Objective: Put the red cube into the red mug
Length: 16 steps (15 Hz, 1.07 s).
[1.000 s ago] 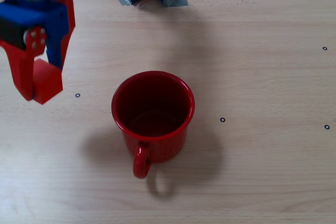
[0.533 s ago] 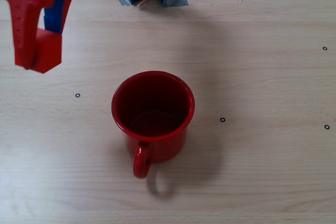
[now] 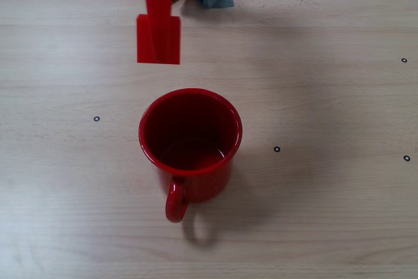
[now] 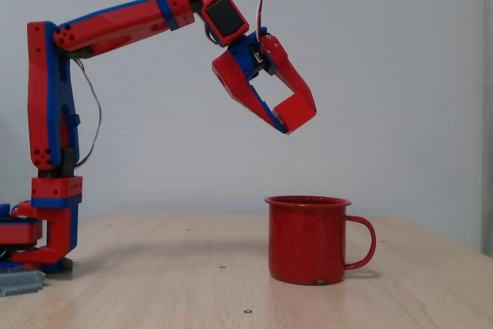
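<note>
Transport is nearly done: the small matte red cube [image 4: 295, 112], clamped between the red-and-blue 2-finger gripper [image 4: 286, 115], has been swung from the left to just short of the glossy red enamel mug [image 3: 190, 142], high above; release is not yet warranted.

We see a pale wooden table [image 3: 326, 96] with small black ring marks, carrying the upright red mug [image 3: 190, 145] and the arm's taped-down base [image 4: 31, 256].
</note>
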Tool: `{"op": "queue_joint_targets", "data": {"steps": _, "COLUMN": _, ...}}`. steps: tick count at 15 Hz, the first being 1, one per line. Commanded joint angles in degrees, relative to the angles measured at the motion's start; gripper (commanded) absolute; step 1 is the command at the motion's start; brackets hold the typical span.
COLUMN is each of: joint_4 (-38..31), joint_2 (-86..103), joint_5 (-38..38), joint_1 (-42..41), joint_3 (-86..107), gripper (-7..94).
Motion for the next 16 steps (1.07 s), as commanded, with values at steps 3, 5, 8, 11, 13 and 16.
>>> {"op": "queue_joint_targets", "data": {"steps": 3, "joint_4": 2.72, "joint_2": 6.33, "joint_5": -0.44, "joint_1": -4.13, "joint_3": -2.81, "gripper": 0}}
{"op": "queue_joint_targets", "data": {"steps": 5, "joint_4": 3.96, "joint_2": 3.87, "joint_5": 0.62, "joint_1": -5.10, "joint_3": -3.78, "gripper": 0}}
{"op": "queue_joint_targets", "data": {"steps": 8, "joint_4": 1.85, "joint_2": -1.05, "joint_5": 1.32, "joint_1": -6.50, "joint_3": -4.48, "gripper": 0}}
{"op": "queue_joint_targets", "data": {"steps": 11, "joint_4": -0.44, "joint_2": -9.05, "joint_5": 2.64, "joint_1": -8.00, "joint_3": -7.47, "gripper": 0}}
{"op": "queue_joint_targets", "data": {"steps": 13, "joint_4": -1.23, "joint_2": -13.01, "joint_5": 2.81, "joint_1": -7.56, "joint_3": -9.23, "gripper": 0}}
{"op": "queue_joint_targets", "data": {"steps": 16, "joint_4": -3.87, "joint_2": -15.03, "joint_5": 1.23, "joint_1": -5.89, "joint_3": -7.38, "gripper": 0}}
